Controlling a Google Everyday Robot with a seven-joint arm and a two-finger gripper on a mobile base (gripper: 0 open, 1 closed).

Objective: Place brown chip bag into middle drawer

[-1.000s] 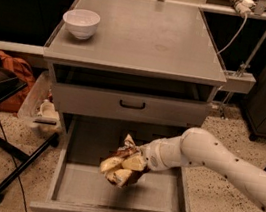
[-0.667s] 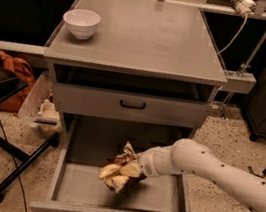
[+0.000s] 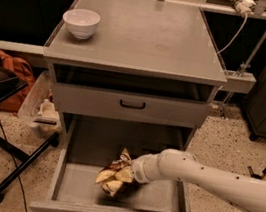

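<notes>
My long white robot arm (image 3: 212, 179) stretched from the right side and rose slightly to the left, then bent down at the wrist. Its gripper (image 3: 131, 172) sat low at the arm's left end.

Gripper (image 3: 131, 173) low centre, below the shut shallow drawer front (image 3: 130, 108) with black handle (image 3: 132, 105). Grey cabinet top (image 3: 149, 40) well above gripper. White bowl (image 3: 81, 22) upright on the top's far-left corner, up-left of gripper. Clear plastic bin (image 3: 42, 110) on the floor left of gripper, beside the cabinet. Orange bag (image 3: 13, 69) further left. Black stand leg (image 3: 25, 161) left of gripper. White cable (image 3: 236, 25) up-right. Speckled floor (image 3: 223, 143).
</notes>
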